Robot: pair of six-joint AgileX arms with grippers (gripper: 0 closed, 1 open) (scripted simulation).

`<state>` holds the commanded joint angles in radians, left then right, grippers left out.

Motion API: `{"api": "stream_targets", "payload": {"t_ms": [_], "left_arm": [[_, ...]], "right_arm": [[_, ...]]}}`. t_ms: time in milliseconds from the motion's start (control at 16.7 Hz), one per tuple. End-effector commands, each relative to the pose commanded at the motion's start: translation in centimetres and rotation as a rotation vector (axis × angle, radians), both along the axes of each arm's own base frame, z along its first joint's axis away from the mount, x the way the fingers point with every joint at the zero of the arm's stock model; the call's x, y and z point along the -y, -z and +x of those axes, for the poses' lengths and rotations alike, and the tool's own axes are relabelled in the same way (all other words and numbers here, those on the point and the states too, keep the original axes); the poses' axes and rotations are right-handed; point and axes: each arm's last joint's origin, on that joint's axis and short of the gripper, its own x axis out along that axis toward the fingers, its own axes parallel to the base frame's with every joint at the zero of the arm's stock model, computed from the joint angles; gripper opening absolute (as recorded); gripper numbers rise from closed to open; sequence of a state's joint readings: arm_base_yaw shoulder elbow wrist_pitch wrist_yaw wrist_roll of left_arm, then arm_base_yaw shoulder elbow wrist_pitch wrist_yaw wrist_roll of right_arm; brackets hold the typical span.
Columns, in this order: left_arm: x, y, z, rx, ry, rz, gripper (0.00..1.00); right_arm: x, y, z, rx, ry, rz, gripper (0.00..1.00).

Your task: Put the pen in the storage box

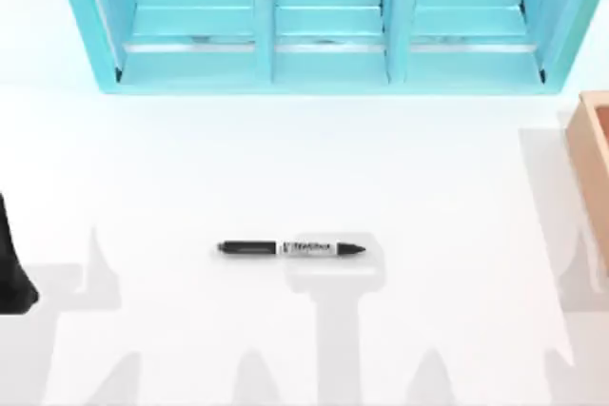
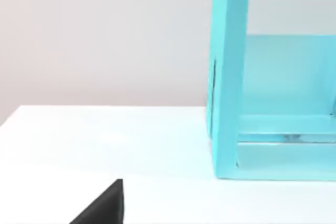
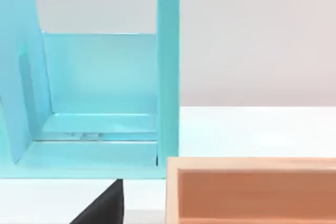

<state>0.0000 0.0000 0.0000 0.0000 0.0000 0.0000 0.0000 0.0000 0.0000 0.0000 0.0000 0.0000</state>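
Note:
The pen (image 1: pixel 290 249) lies flat on the white table near the middle, a slim black marker with a white printed band, its pointed tip toward the right. The storage box (image 1: pixel 592 154) is an open tan wooden box at the table's right edge, and its near wall and hollow show in the right wrist view (image 3: pixel 252 190). A dark part of my left arm (image 1: pixel 11 263) sits at the table's left edge, far from the pen. A black corner of the left gripper (image 2: pixel 105 208) shows in the left wrist view, and a like corner of the right gripper (image 3: pixel 102 208) in the right wrist view.
A tall light-blue shelf unit (image 1: pixel 328 45) with three open compartments stands along the back of the table; its side panel shows in the left wrist view (image 2: pixel 228 77) and one compartment in the right wrist view (image 3: pixel 100 93). White tabletop (image 1: pixel 285 159) stretches between shelf and pen.

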Motion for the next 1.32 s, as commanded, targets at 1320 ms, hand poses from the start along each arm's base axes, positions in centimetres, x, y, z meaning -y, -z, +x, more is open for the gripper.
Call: {"api": "stream_targets", "payload": {"t_ms": [1320], "left_arm": [[0.0,0.0,0.0,0.0,0.0,0.0,1.0]], "right_arm": [[-20.7,-7.0,16.1,-1.086,-0.922,-0.875,1.0]]}}
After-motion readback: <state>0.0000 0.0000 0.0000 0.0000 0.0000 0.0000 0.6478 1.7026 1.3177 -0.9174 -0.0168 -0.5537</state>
